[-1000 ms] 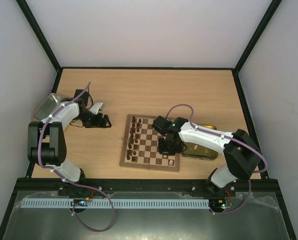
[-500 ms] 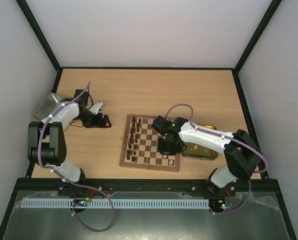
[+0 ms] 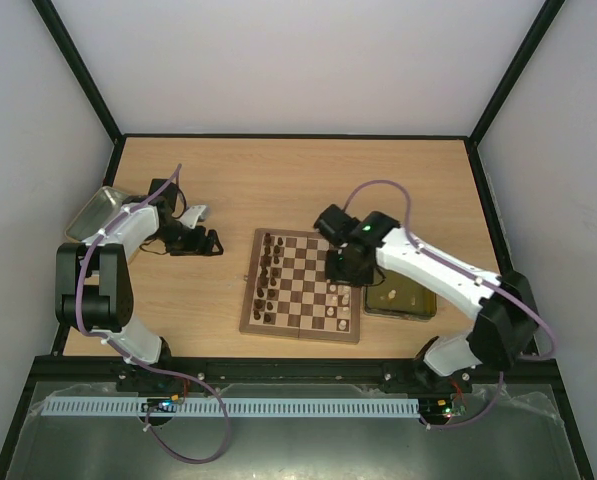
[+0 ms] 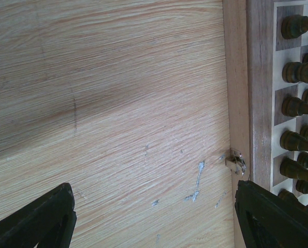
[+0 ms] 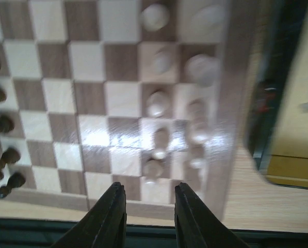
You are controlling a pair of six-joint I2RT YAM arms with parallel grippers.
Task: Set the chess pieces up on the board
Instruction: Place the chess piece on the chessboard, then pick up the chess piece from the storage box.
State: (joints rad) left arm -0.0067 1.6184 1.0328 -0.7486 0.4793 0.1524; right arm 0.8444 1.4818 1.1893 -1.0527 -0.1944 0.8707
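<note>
Both hands were spread, empty: left hand [image 4: 154, 194] over counter [image 4: 117, 103] beside the board [image 4: 257, 77]; right hand [image 5: 149, 194] above pale pieces [image 5: 156, 103] on board's right side; dark pieces [image 4: 298, 72] lined its left.

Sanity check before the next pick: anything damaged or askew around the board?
White scuffs mark the table beside the latch of the board. Dark pieces sit in two tidy rows; cream pieces are too blurred to judge.

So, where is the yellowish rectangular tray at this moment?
In the top view the yellowish rectangular tray lies on the right, just beside the right border of the square wooden chessboard.
</note>
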